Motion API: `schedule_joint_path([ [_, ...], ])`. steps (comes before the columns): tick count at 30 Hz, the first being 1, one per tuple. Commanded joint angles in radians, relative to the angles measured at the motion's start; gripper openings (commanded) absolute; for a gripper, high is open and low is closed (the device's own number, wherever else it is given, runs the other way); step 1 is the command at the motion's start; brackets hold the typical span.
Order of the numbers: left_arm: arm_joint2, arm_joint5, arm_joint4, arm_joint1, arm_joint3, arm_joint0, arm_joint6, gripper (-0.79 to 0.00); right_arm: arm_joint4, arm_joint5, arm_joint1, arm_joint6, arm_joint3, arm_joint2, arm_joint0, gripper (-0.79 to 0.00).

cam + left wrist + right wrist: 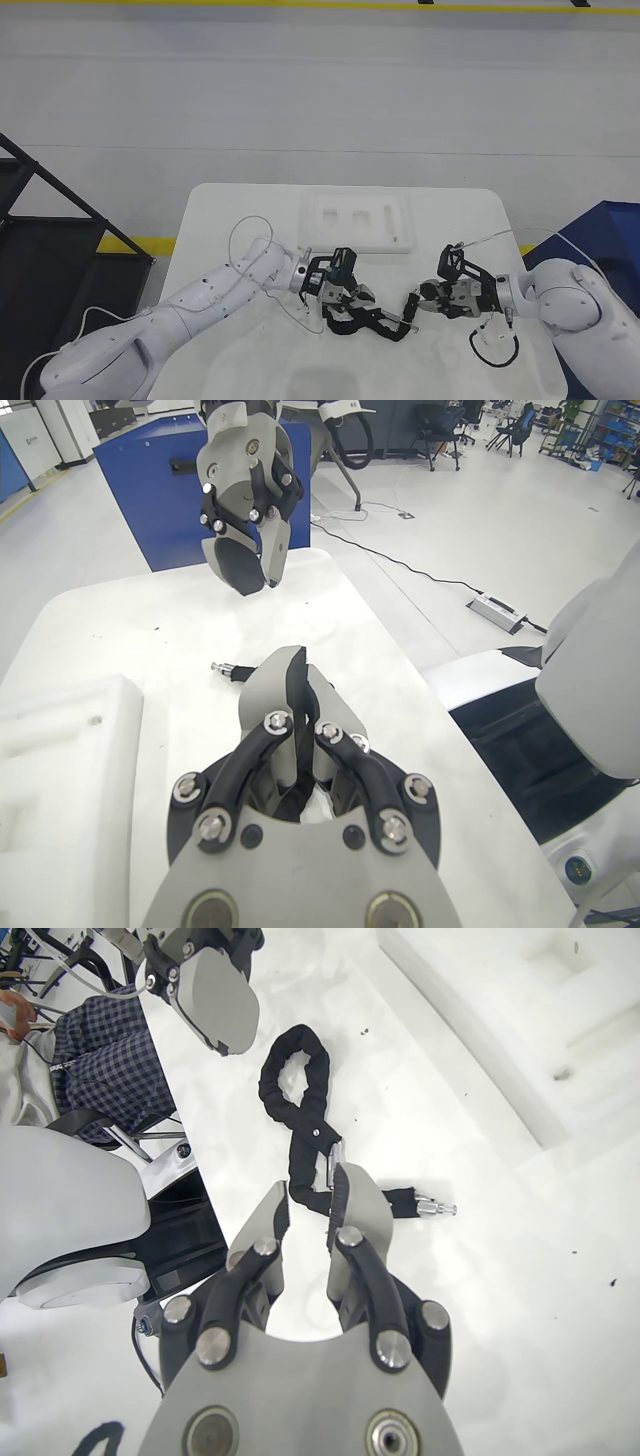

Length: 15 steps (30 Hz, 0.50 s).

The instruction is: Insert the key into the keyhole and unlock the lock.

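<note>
While the chain lock (268, 1088) lies on the surface (500, 1303), the right gripper (312, 1188) hangs spread above it.
Left gripper (299, 660), pressed together, is beside its loop.

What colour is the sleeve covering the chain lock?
The sleeve is plain black; clearest in the right wrist view.

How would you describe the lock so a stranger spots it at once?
On the white table, on the robot's side of the white foam tray, lies the lock. It is a long, limp tube of black fabric, curled into a loop, with a shiny metal pin at one end; the tray and table are plain white.
</note>
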Motion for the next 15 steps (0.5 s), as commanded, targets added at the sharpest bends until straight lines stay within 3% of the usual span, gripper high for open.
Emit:
schedule_joint_path([
  [1,0.013,0.000,-0.008,-0.006,0.018,-0.006,0.014,-0.785,-0.010,-0.028,-0.002,-0.043,0.017,0.000,0.001,0.000],
  [2,0.019,0.000,-0.012,-0.008,0.028,-0.010,0.021,-0.696,-0.026,-0.046,-0.002,-0.062,0.025,0.000,0.003,0.000],
  [3,0.025,0.000,-0.014,-0.010,0.039,-0.015,0.028,-0.453,-0.045,-0.071,-0.003,-0.084,0.027,0.000,0.006,0.000],
  [4,0.028,0.000,-0.019,-0.011,0.051,-0.021,0.036,0.000,-0.058,-0.099,-0.005,-0.116,0.031,0.002,0.007,0.000],
  [8,0.046,0.000,-0.048,-0.008,0.079,-0.057,0.076,0.000,-0.133,-0.206,-0.011,-0.256,0.061,0.019,0.018,0.000],
  [15,0.096,0.000,-0.160,0.041,0.115,-0.211,0.097,0.000,-0.256,-0.216,-0.027,-0.471,0.095,-0.021,0.095,0.000],
])
